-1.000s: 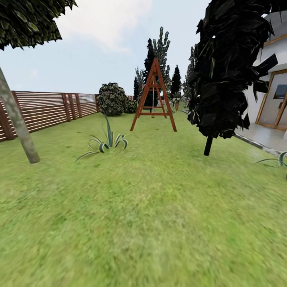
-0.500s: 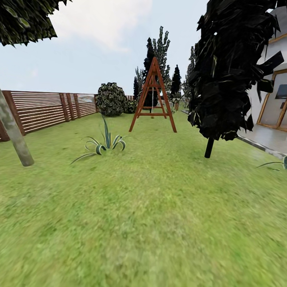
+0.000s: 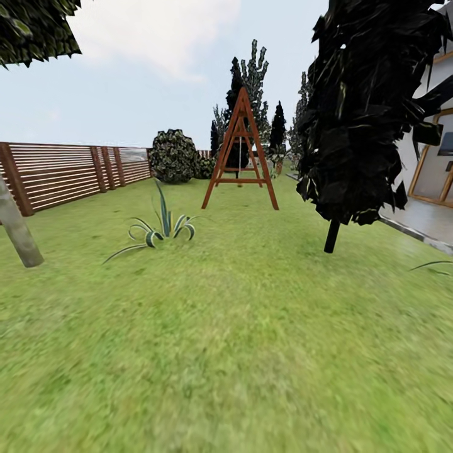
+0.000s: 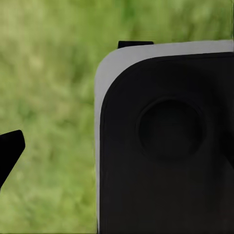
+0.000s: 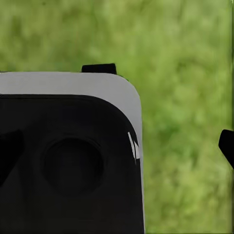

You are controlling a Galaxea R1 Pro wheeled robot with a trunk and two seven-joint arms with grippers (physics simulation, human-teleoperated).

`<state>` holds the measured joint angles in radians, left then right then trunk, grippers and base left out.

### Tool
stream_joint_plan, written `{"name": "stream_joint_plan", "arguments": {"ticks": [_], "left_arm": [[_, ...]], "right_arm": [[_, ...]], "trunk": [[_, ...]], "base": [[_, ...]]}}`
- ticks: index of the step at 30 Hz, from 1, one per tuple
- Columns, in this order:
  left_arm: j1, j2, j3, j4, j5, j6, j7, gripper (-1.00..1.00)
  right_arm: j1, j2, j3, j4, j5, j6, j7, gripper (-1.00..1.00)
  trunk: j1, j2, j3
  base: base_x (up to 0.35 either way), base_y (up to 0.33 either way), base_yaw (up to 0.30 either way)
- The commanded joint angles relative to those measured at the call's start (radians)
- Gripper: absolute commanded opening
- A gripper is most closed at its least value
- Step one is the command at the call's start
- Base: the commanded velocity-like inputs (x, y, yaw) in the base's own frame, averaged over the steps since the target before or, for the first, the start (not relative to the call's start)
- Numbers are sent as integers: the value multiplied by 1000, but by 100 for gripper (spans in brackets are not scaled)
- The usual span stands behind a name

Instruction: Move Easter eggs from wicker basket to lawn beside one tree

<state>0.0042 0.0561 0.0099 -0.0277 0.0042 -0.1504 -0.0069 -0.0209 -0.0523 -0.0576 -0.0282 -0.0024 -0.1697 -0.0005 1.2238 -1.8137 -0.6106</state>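
In the head view, the lawn [image 3: 239, 340] is seen stretching to a slatted fence [image 3: 69, 173], with the pale trunk of a tree [image 3: 16, 229] at the left edge, a spiky plant [image 3: 157, 229], a red wooden frame [image 3: 240, 154] and an all-black tree [image 3: 365, 107] beyond. In the left wrist view, blurred grass is seen behind a dark rounded housing [image 4: 165, 146]; how far the left end effector is open cannot be told. The same holds for the right wrist view, where a matching housing [image 5: 68, 161] is seen over grass.

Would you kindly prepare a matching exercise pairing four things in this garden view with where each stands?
Things:
1. red-brown wooden A-frame swing stand
2. all-black columnar tree
3. slatted brown wooden fence
4. spiky green striped-leaf plant

Places:
A. along the left side
B. right, near the paving
C. centre, far back
D. left of centre, on the lawn

Pairs: 1-C, 2-B, 3-A, 4-D
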Motion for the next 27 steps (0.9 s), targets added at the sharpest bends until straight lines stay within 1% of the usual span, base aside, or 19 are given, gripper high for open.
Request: {"name": "stream_joint_plan", "arguments": {"ticks": [1,13,27], "left_arm": [[0,0,1,-1,0,-1,-1,100],[0,1,1,-1,0,-1,-1,100],[0,1,1,-1,0,-1,-1,100]], "right_arm": [[-1,0,-5,1,0,-4,0,100],[-1,0,-4,-1,0,-4,2,100],[-1,0,-5,-10,-1,-4,-1,100]], "trunk": [[1,0,-2],[1,0,-19],[1,0,-20]], "base": [[319,-105,0],[319,-105,0],[319,-105,0]]}}
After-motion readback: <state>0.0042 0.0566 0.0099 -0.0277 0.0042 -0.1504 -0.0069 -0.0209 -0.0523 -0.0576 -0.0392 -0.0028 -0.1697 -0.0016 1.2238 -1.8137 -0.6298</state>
